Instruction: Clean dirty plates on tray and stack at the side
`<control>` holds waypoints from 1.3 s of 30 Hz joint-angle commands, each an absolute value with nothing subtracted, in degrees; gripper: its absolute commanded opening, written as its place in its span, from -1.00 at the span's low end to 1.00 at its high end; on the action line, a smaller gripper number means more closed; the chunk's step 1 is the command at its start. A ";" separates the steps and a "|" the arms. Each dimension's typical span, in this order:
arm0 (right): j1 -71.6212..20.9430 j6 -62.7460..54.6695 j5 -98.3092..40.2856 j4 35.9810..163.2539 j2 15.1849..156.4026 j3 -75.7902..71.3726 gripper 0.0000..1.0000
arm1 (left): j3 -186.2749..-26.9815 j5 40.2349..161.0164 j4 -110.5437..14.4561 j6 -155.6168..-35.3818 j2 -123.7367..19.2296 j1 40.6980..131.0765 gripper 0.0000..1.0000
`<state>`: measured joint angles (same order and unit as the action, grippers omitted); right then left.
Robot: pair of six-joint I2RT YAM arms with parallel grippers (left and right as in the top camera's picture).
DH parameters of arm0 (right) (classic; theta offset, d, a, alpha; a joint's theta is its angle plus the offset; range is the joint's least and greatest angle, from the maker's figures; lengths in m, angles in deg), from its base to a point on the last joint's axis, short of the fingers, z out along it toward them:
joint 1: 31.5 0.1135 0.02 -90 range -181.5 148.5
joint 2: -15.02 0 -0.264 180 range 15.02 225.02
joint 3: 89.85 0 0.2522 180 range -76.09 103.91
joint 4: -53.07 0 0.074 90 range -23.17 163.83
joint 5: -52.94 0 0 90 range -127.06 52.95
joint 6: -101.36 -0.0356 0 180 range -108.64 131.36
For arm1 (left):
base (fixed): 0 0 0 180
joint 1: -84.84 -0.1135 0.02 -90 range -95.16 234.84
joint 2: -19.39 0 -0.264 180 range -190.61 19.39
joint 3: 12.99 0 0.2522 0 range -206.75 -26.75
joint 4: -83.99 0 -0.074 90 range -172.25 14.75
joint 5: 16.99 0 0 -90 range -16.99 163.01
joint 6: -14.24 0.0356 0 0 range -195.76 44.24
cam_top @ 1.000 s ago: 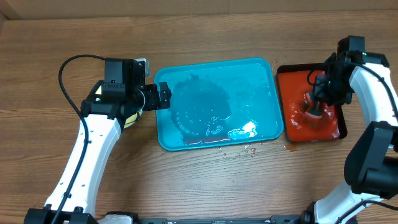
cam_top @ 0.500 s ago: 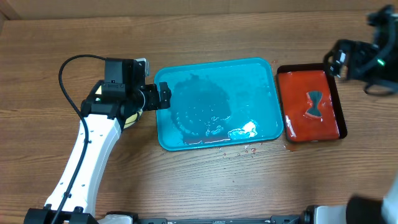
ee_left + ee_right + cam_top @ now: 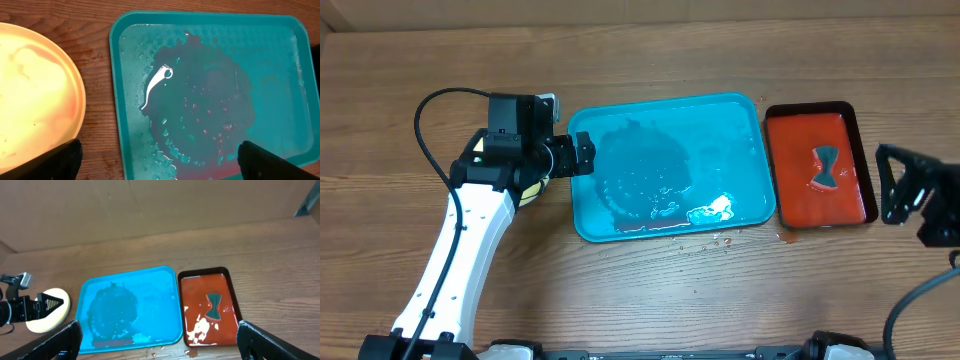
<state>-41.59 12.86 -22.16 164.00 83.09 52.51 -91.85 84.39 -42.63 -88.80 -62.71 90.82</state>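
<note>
The turquoise tray (image 3: 730,130) lies mid-table, wet, with a reddish film and no plate on it; it also fills the left wrist view (image 3: 280,60). A pale yellow plate (image 3: 35,95) rests on the wood left of the tray, mostly hidden under my left arm in the overhead view (image 3: 532,190). My left gripper (image 3: 582,153) hovers open over the tray's left rim, with nothing between its fingers (image 3: 60,160). My right gripper (image 3: 892,186) stands open and empty at the right table edge, high up and clear of both trays.
A red tray (image 3: 790,190) with a dark rim sits right of the turquoise one, wet, with a dark bow-shaped sponge (image 3: 828,167) lying in it. Drops of reddish water (image 3: 720,240) dot the wood in front of the trays. A cardboard wall (image 3: 150,210) stands behind.
My right gripper opened, left the sponge lying in the red tray, and swung up and away to the right table edge. The left arm has not moved.
</note>
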 commanded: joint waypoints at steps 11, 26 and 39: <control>-40.67 12.90 -22.95 124.15 58.81 2.02 1.00 | -92.60 84.63 -42.63 -87.53 -63.06 90.97 0.99; -33.09 12.68 -22.62 71.00 24.76 -61.45 1.00 | -92.60 84.63 -42.63 -87.53 -63.06 90.97 1.00; -32.96 12.73 -25.18 62.49 15.14 -75.64 1.00 | -92.60 84.63 -42.63 -87.53 -63.06 90.97 1.00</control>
<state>-33.57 12.86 -23.17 61.86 15.80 -74.94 -91.87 84.39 -42.63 -88.80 -62.71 90.82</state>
